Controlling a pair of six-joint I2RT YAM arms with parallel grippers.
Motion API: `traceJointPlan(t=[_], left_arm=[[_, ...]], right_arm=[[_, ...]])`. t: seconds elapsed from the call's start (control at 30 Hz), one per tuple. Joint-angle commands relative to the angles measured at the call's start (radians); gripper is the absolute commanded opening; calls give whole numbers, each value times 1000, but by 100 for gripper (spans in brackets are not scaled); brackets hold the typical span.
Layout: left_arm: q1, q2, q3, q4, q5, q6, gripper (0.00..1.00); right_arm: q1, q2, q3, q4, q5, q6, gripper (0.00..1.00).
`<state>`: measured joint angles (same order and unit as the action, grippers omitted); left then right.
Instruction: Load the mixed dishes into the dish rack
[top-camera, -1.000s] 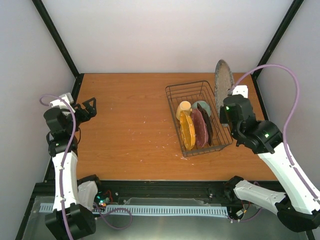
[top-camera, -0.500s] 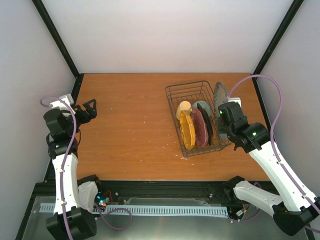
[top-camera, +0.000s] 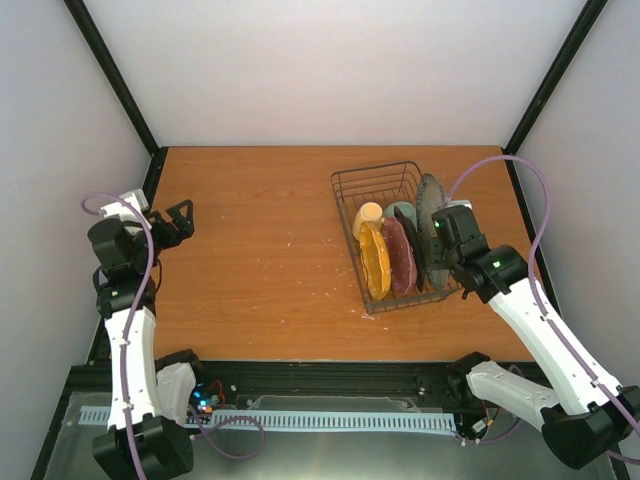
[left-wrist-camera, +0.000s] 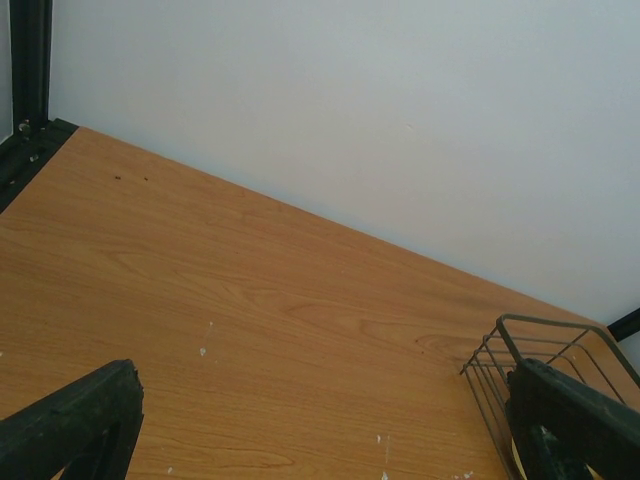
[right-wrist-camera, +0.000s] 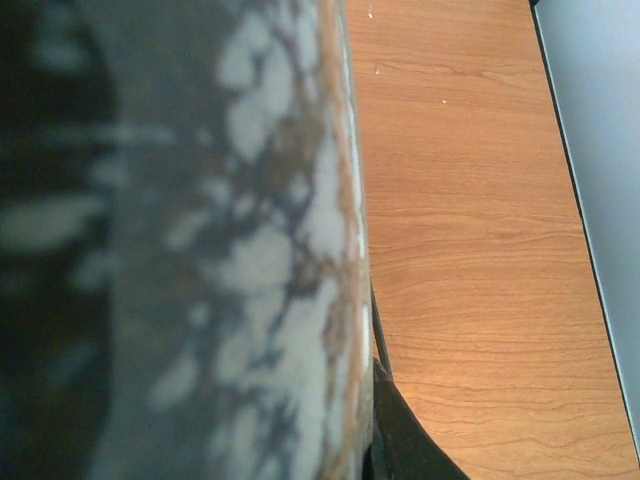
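Robot lab test cell, not a home. The workspace is enclosed by plain white panels (top-camera: 330, 70) held in black frame posts (top-camera: 108, 75). A left arm (top-camera: 130, 350) and right arm (top-camera: 545, 330) are bolted at the near edge of a wood-laminate table (top-camera: 250, 260). Purple cables (top-camera: 503, 156) are left exposed. A slotted cable duct (top-camera: 320, 421) and a lit bare circuit board (top-camera: 203, 402) are mounted below. A dish rack (top-camera: 385, 188) is set on the table.

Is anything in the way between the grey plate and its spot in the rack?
Nothing visible. The grey plate, held on edge in the right tool, is at the right side of the rack. The maroon plate stands to its left. Whether the grey plate's lower edge sits between tines cannot be told.
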<state>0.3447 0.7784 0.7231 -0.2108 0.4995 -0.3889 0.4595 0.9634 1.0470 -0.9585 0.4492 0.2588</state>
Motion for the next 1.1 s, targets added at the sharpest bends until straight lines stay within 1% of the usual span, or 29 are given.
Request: traceJointPlan(t=[0.0, 0.33, 0.67, 0.9, 1.07], left_arm=[[-4, -20, -7, -10, -10, 25, 100], [-4, -14, -14, -3, -9, 31, 100], [-4, -13, -25, 10, -6, 25, 100], [-4, -10, -33, 17, -10, 25, 100], [-5, 4, -33, 21, -10, 34, 100]], right_arm=[[-4, 1, 18, 160, -6, -9, 3], [-4, 59, -28, 132, -61, -27, 3], [-4, 86, -56, 126, -139, -4, 3], [-2, 132, -61, 151, -210, 41, 3], [33, 168, -58, 168, -216, 83, 3]])
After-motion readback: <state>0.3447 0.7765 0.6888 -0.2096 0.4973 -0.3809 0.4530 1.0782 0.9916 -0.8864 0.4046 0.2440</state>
